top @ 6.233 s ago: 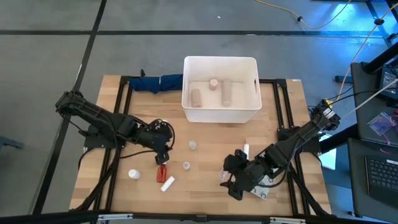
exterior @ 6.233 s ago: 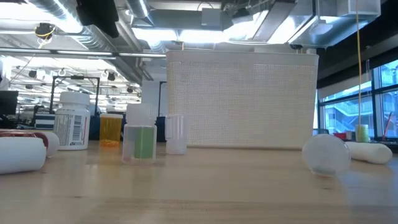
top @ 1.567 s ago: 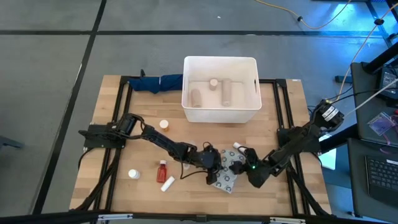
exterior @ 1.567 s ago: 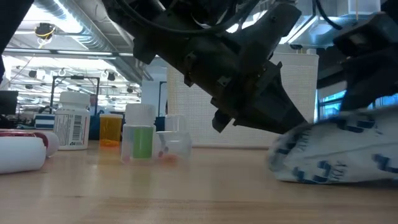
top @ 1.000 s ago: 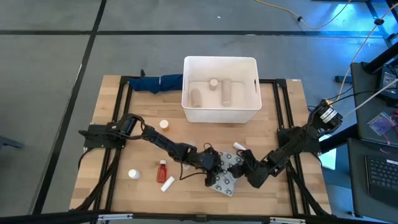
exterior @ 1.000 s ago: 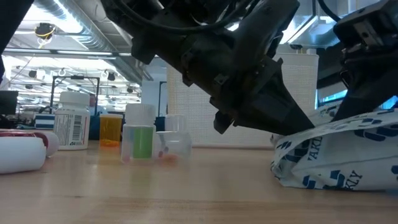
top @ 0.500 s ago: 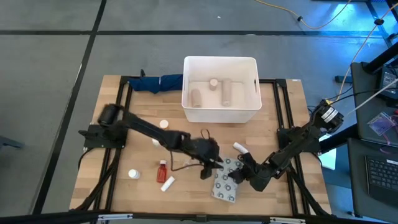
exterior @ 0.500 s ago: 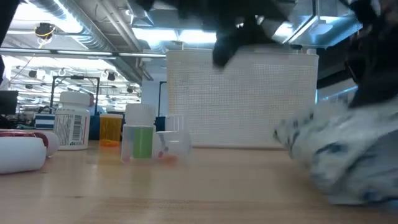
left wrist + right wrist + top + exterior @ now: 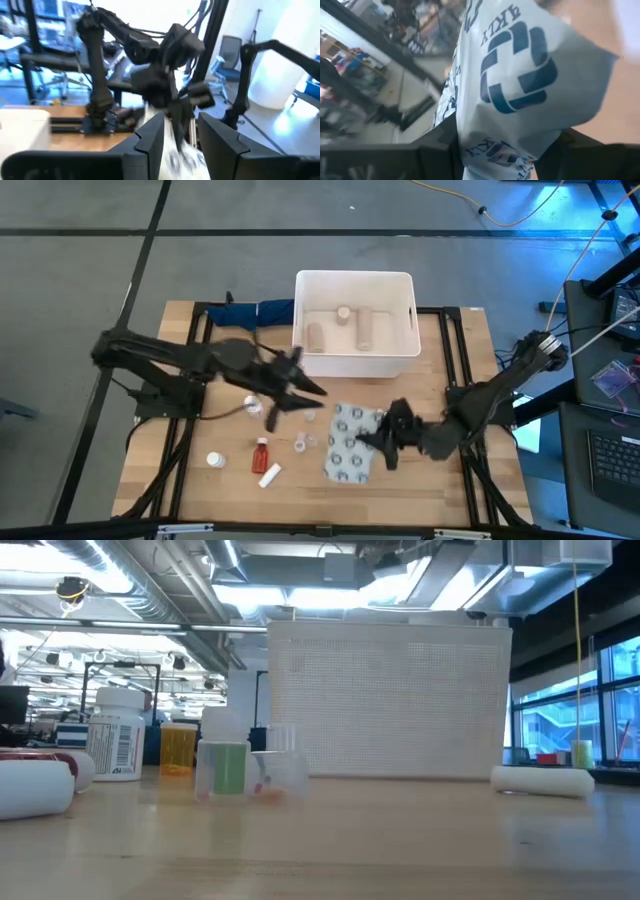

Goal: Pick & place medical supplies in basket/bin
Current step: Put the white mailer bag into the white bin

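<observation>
While the flat grey dotted packet (image 9: 349, 442) hangs above the middle of the tabletop, pinched at one edge by the right gripper (image 9: 388, 438), its printed surface fills that arm's wrist view. The left gripper (image 9: 305, 387) sits nearer the white bin (image 9: 355, 284), fingers parted around nothing, just short of the bin's near wall. Three items (image 9: 343, 314) already lie inside the bin at the table's far edge. Left to move, as I judge it: the packet, a red bottle (image 9: 261, 453), a white tube (image 9: 269, 474), two clear cups (image 9: 300, 443), a white pill bottle (image 9: 214, 460) toward the near-left corner, and another white tube visible in the low view (image 9: 543, 781). Roughly a third seems done.
</observation>
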`<state>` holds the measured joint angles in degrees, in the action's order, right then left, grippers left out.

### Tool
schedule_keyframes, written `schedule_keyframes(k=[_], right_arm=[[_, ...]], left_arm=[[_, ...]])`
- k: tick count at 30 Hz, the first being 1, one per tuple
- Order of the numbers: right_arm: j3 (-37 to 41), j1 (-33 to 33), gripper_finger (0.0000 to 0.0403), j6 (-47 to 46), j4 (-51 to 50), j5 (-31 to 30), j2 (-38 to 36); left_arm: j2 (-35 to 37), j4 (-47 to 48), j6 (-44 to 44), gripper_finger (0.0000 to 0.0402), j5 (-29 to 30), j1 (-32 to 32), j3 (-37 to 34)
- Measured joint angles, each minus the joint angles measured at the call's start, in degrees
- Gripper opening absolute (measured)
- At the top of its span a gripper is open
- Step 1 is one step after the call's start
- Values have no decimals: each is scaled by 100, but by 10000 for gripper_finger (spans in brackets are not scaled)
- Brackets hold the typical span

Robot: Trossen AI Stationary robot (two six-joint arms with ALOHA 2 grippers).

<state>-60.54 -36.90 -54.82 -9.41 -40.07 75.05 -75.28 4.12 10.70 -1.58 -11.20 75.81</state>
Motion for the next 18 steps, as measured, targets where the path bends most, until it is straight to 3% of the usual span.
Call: schedule_keyframes(k=[4,9,14,18], right_arm=[[-1199,410,165,1223,-1036,-454,-89],[-2490,1300,161,2612,-2061,-548,2],[-3213,2520,160,3866,-2562,-526,125],[-3461,3523,160,4656,-2743,-2,249]], left_arm=[[690,730,-1,114,366,11,2],[1291,1662,-3,114,909,11,0],[1593,2410,-193,114,1368,11,0],[1699,2932,-397,114,1759,10,0]])
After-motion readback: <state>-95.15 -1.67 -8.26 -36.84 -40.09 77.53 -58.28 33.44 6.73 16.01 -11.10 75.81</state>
